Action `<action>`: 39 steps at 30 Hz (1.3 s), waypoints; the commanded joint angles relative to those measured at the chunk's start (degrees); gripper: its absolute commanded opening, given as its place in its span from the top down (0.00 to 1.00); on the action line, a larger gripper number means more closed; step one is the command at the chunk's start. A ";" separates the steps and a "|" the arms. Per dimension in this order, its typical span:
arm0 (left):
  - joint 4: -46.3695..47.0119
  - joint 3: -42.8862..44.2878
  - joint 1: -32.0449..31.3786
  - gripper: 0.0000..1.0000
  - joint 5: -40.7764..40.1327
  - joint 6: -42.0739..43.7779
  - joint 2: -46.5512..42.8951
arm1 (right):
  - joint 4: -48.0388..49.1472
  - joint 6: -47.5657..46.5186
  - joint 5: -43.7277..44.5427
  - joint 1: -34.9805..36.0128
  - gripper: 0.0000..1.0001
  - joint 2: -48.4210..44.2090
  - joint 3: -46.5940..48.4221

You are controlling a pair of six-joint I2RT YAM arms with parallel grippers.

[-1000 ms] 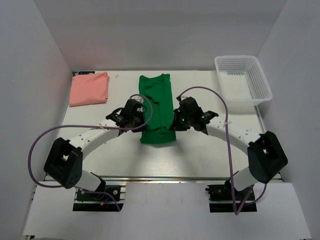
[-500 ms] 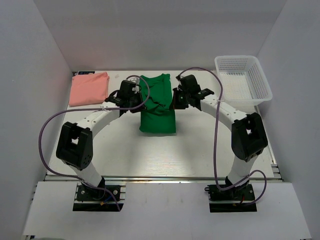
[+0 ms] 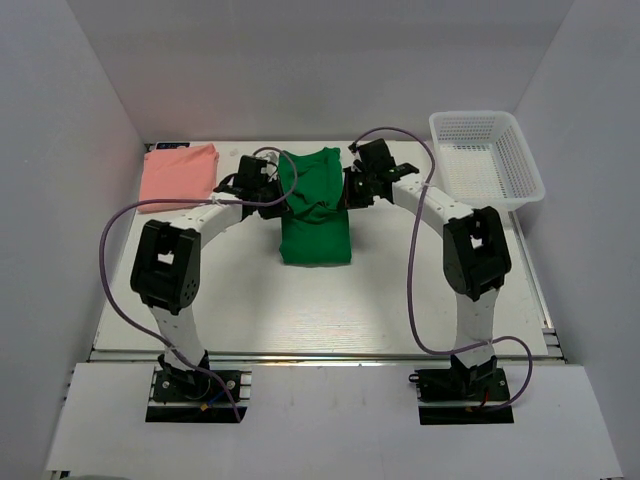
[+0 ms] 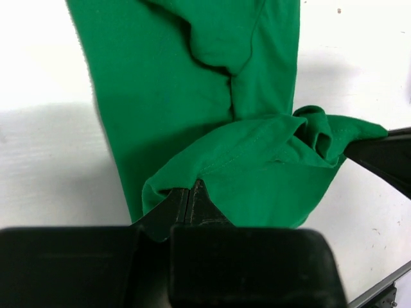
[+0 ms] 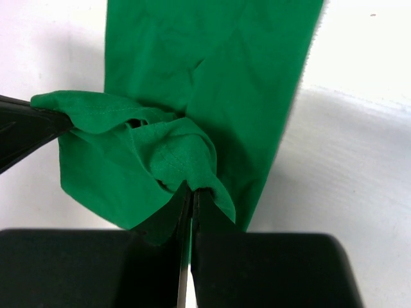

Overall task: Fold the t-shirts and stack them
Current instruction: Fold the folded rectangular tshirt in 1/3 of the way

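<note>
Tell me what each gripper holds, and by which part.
Both hold the green t-shirt: the left gripper pinches the left end of its lifted, folded-over edge, the right gripper the right end.

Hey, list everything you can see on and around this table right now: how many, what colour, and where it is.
green t-shirt: one, emerald green, middle of the table, a bunched fold pinched from both sides
pink t-shirt: one, salmon pink, folded, far left corner
basket: one, white mesh, far right corner, nothing visible inside
table: one, white, under everything
cables: two, purple, one looping along each arm
arms: two, white and black, bases at the near edge, both reaching to the green t-shirt
left claw: one, black, shut on the green t-shirt's left side
right claw: one, black, shut on the green t-shirt's right side
</note>
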 commanded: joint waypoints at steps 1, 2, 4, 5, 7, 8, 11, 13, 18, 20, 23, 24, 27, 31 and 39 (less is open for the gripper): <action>3.61 2.50 0.72 1.00 2.78 0.83 1.88 | -0.20 -1.15 -2.06 -0.85 1.00 2.75 4.56; 3.61 3.28 0.72 1.00 2.78 0.83 2.50 | -0.20 -1.32 -2.50 -1.11 1.00 3.20 5.09; 3.61 3.90 1.33 1.00 2.78 0.83 3.03 | -0.11 -1.24 -2.68 -1.47 1.00 4.96 6.85; 4.14 4.42 1.34 1.00 2.17 0.83 3.90 | 0.33 -1.58 -2.95 -1.73 1.00 6.01 7.72; 4.66 4.43 1.86 1.00 2.17 0.83 4.44 | 0.68 -1.59 -3.12 -1.90 1.00 6.89 8.43; 4.67 4.43 1.87 1.00 2.17 0.83 5.05 | 0.86 -1.50 -3.21 -2.08 1.00 7.68 8.95; 4.67 5.66 2.48 1.00 1.65 0.83 6.19 | 1.21 -1.59 -3.30 -2.26 0.95 8.74 9.92; 4.14 7.06 3.09 0.70 1.64 1.44 6.72 | 1.47 -1.94 -3.74 -2.78 0.75 9.27 11.58; 3.17 9.35 4.33 0.00 3.13 1.96 6.81 | 1.47 -4.31 -5.76 -3.93 0.29 8.31 14.14; 2.65 10.49 4.85 0.00 4.98 2.50 5.67 | 1.39 -6.32 -7.42 -4.19 0.10 6.13 13.10; 1.94 9.18 4.85 0.00 7.52 4.07 4.00 | 2.69 -8.26 -10.57 -3.75 0.10 3.83 8.03; 3.16 6.57 4.85 0.00 9.71 4.08 2.26 | 3.57 -8.44 -12.07 -3.67 0.10 1.21 6.43; 6.06 0.42 3.46 0.00 14.71 6.01 -0.56 | 8.14 -8.97 -19.36 -3.58 0.10 -3.10 -1.48; 12.93 -6.72 1.70 0.00 25.18 6.01 -3.30 | 14.48 -6.16 -20.69 -3.49 0.10 -8.82 -12.28; 15.31 -14.02 -0.95 0.00 28.09 9.26 -3.13 | 30.30 5.00 -33.62 -2.96 0.10 -8.76 -24.87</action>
